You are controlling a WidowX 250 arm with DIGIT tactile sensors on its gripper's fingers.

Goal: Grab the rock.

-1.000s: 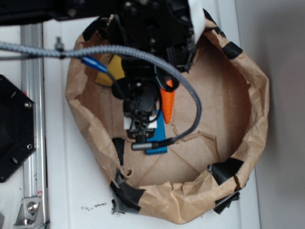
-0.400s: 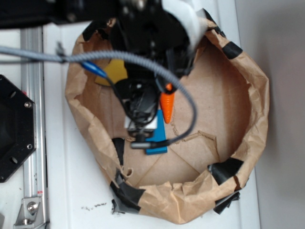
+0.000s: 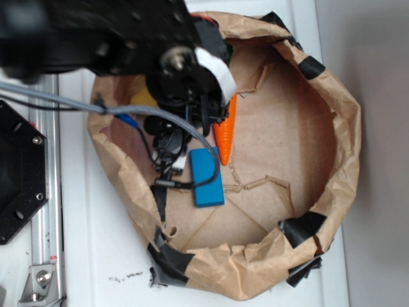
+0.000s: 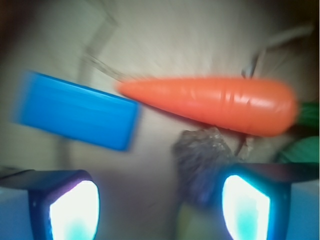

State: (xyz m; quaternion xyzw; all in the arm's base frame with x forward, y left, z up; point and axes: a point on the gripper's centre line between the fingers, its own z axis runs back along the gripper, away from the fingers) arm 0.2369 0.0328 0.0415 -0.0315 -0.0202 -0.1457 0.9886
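Exterior view: the crumpled brown paper bowl [image 3: 348, 137], patched with black tape, sits on a white table [image 3: 86, 256]. Inside the bowl lie a blue block [image 3: 207, 177] and, just beside its upper right corner, an orange toy carrot [image 3: 225, 131]. The black robot arm [image 3: 128, 38] covers the bowl's upper left part, and the rock is hidden from here.

Wrist view: the gripper [image 4: 160, 205] has its fingers [image 4: 74, 207] spread apart with nothing between them. The rock [image 4: 201, 157], dark and speckled, lies just below the carrot [image 4: 210, 104], close against the inner side of the right finger. The blue block [image 4: 77, 111] lies left of the carrot's tip. A green thing [image 4: 304, 145] shows beside the carrot's blunt end.
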